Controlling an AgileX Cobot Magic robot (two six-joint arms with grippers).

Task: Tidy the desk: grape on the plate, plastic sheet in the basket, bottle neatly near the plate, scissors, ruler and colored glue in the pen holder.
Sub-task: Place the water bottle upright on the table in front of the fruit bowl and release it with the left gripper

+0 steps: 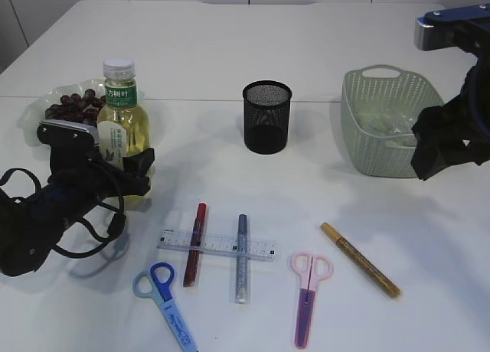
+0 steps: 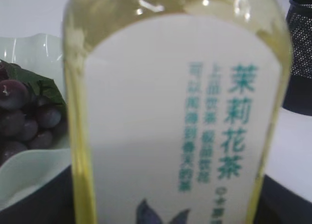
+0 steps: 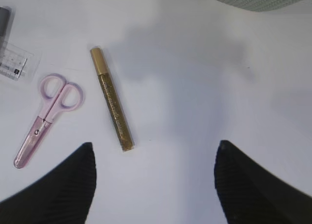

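Note:
The bottle (image 1: 122,122) of yellow tea stands upright beside the plate (image 1: 34,107) of grapes (image 1: 76,105). My left gripper (image 1: 121,168) has a finger on each side of it; the bottle (image 2: 170,112) fills the left wrist view, and a grip or a gap cannot be made out. My right gripper (image 1: 440,149) hangs open and empty by the basket (image 1: 383,149), which holds the plastic sheet (image 1: 383,126). On the table lie the ruler (image 1: 218,246), red glue (image 1: 195,243), silver-blue glue (image 1: 242,259), gold glue (image 1: 360,259), blue scissors (image 1: 164,298) and pink scissors (image 1: 308,298).
The black mesh pen holder (image 1: 267,116) stands mid-table behind the ruler. Under the right gripper (image 3: 155,185) is bare table, with the gold glue (image 3: 112,100) and pink scissors (image 3: 46,117) to its left. The ruler rests across the red and silver-blue glue.

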